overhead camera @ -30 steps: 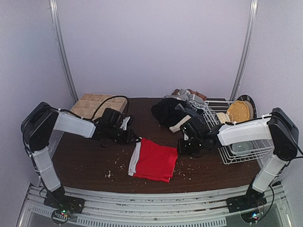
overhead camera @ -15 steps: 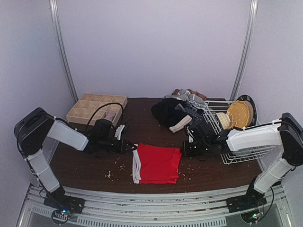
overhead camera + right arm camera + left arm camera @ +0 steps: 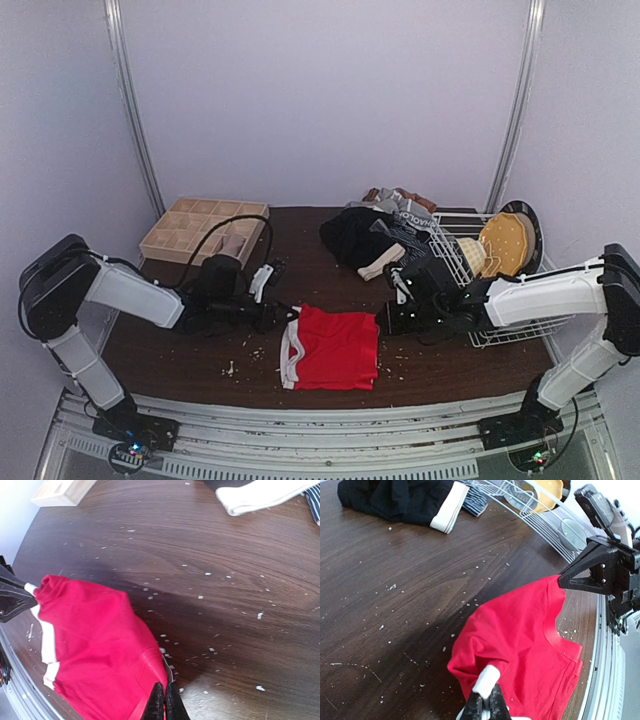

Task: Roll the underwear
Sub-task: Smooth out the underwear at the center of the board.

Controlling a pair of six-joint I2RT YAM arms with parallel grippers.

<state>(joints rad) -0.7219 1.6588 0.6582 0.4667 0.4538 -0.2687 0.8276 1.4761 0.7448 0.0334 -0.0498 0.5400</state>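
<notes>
As the red underwear [image 3: 335, 348] is soft and limp, hold it at 2 opposite edges, where your left pincer [image 3: 291, 316] and right pincer [image 3: 384, 322] pinch it.

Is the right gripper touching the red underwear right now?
Touching. The right wrist view shows the right gripper, jaws shut, pinching an edge of the red underwear.
</notes>
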